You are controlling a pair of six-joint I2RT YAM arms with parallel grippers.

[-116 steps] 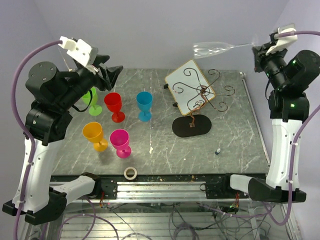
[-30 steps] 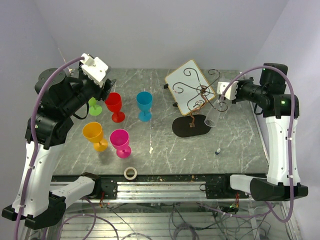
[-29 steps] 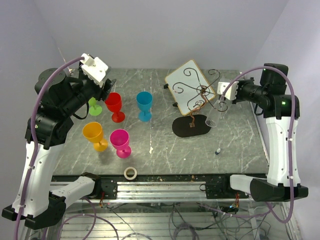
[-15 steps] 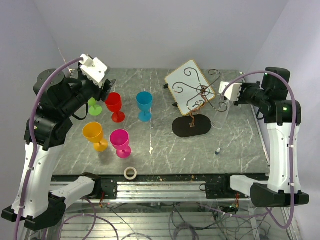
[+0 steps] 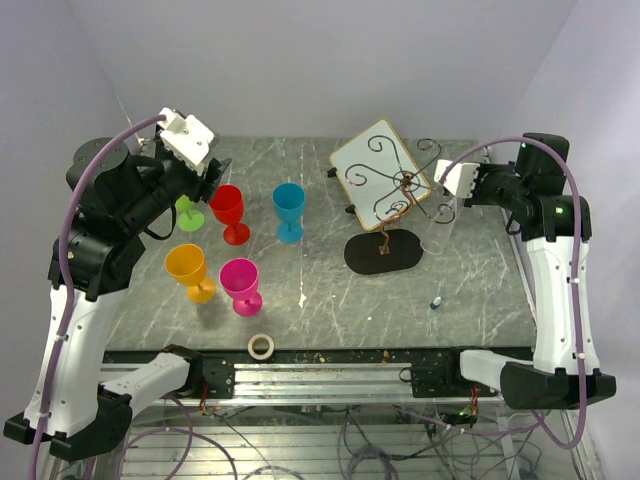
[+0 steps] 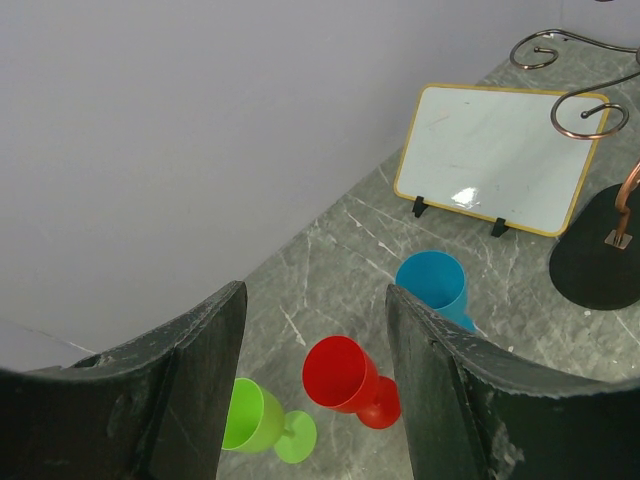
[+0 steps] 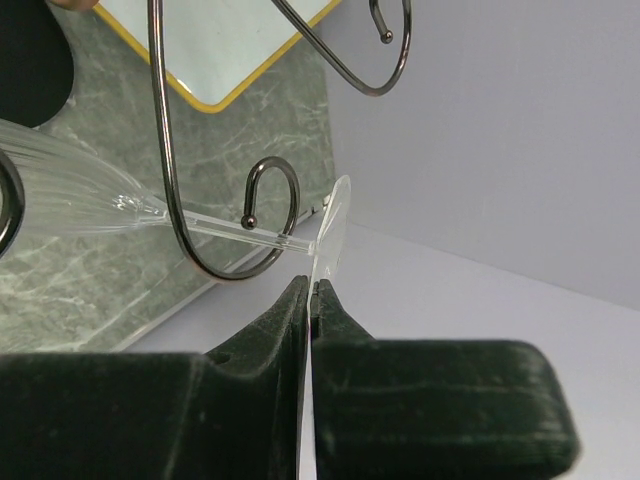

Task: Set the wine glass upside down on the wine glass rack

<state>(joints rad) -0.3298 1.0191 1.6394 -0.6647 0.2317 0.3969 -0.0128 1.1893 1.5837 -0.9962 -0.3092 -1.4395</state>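
Clear wine glass (image 7: 75, 198), stem crossing a hook of the rack (image 5: 368, 256)

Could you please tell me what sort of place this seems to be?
Probably a robotics lab test cell: a left arm and right arm bolted to a table boxed in by plain walls, loose cables beneath, and staged props such as goblets and a rack.

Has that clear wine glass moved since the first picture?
Yes. The wine glass has come down from high against the back wall to the right side of the wine glass rack.
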